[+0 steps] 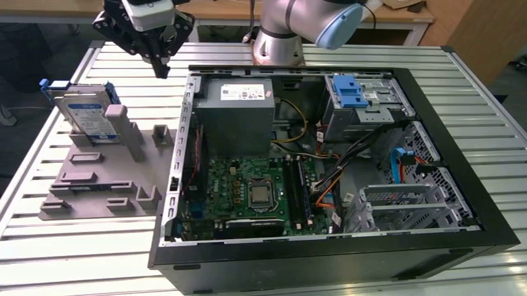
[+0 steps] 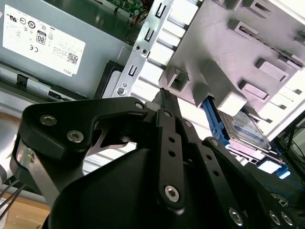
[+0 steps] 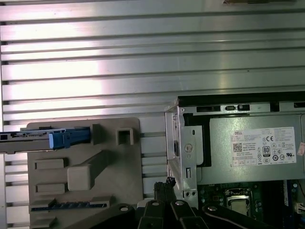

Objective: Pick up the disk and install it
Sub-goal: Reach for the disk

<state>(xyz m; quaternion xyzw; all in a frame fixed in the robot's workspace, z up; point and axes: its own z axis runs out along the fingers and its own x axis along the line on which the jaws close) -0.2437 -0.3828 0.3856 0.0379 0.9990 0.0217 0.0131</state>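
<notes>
The disk stands on edge in a grey holder at the middle left of the exterior view. The holder sits on the slatted worktop beside the open computer case. The tool hangs at upper left, apart from the disk, its fingers together and holding nothing.
</notes>
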